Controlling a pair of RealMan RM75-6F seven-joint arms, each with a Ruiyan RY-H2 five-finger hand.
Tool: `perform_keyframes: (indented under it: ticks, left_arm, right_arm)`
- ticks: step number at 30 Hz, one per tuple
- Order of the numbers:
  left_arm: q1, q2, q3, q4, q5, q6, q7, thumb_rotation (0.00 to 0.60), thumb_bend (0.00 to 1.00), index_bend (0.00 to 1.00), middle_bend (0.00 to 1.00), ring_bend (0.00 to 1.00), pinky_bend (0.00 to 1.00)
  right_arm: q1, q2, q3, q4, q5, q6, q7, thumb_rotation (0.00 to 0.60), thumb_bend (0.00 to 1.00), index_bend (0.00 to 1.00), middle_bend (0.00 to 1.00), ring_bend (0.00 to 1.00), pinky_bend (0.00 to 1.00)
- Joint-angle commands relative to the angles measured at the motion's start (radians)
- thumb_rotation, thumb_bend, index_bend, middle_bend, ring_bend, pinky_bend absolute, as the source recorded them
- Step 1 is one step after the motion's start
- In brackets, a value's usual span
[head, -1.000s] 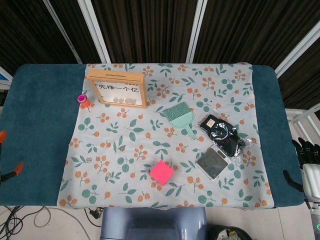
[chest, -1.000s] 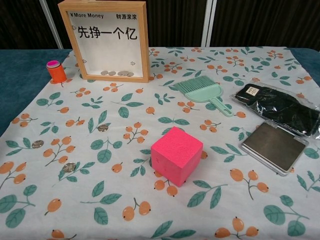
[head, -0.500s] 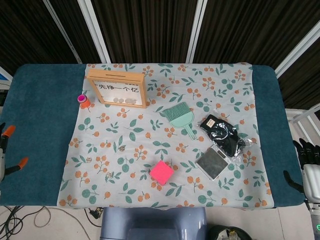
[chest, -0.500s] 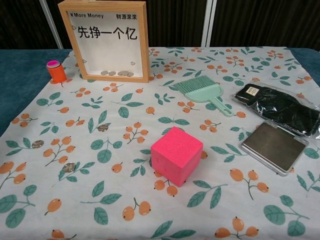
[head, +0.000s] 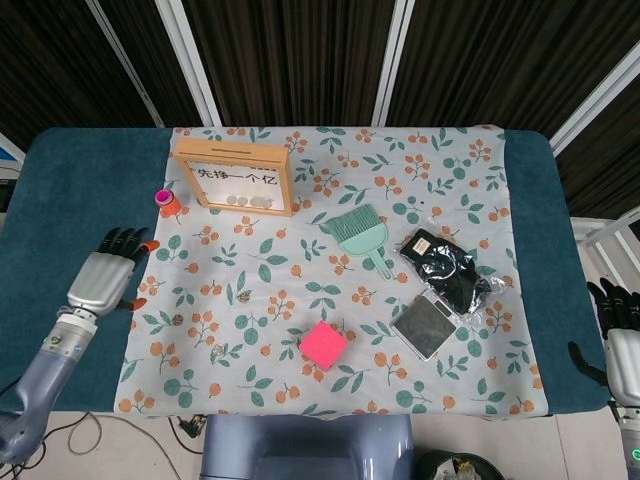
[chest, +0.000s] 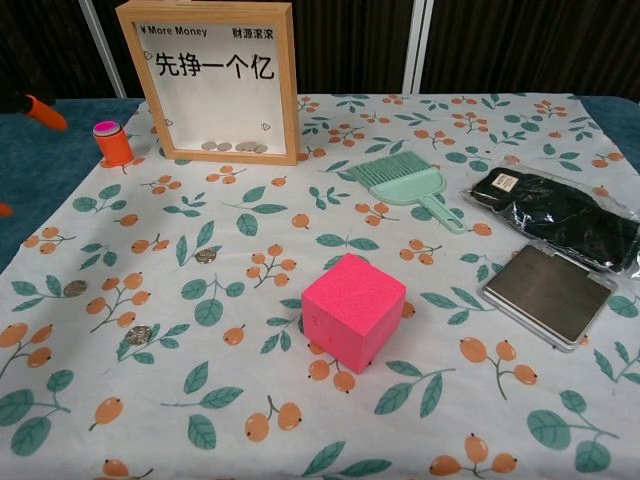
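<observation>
My left hand (head: 103, 279) hovers over the teal table (head: 70, 200) at the left edge of the floral cloth (head: 300, 270), fingers stretched out and apart, holding nothing. Only its orange fingertips (chest: 46, 112) show in the chest view. Nearest to it are a small orange cylinder with a pink cap (head: 167, 203) (chest: 113, 143) and loose coins (head: 178, 319) (chest: 75, 288). My right hand (head: 617, 335) stays beyond the table's right edge, fingers apart and empty.
A wooden framed coin box (head: 236, 178) (chest: 220, 80) stands at the back left. On the cloth lie a teal brush (head: 360, 232) (chest: 405, 183), a black packet (head: 445, 272) (chest: 560, 215), a grey flat case (head: 425, 325) (chest: 548, 292) and a pink cube (head: 323, 345) (chest: 353, 310).
My left hand has come in from the left edge and down over the table to the cloth's left border. The right hand has barely moved.
</observation>
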Motion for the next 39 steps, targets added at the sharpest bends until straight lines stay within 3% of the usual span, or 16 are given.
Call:
perform_keyframes:
  ticks: [1, 17, 39]
  left_arm:
    - [-0.032, -0.045, 0.002, 0.017, -0.036, -0.026, 0.046, 0.600, 0.11, 0.19, 0.00, 0.00, 0.00]
    - [-0.071, -0.112, 0.071, 0.019, -0.094, -0.058, 0.160, 0.600, 0.09, 0.19, 0.00, 0.00, 0.00]
    - [-0.079, -0.171, 0.105, 0.082, -0.110, -0.035, 0.148, 0.600, 0.09, 0.19, 0.00, 0.00, 0.00]
  right_arm:
    - [0.000, 0.001, 0.001, -0.001, 0.002, 0.000, -0.001, 0.600, 0.39, 0.08, 0.05, 0.00, 0.00]
    - [-0.001, -0.002, 0.009, -0.010, 0.027, 0.002, -0.039, 0.600, 0.39, 0.08, 0.05, 0.00, 0.00]
    - [0.000, -0.003, 0.011, -0.011, 0.027, 0.001, -0.043, 0.600, 0.39, 0.08, 0.05, 0.00, 0.00]
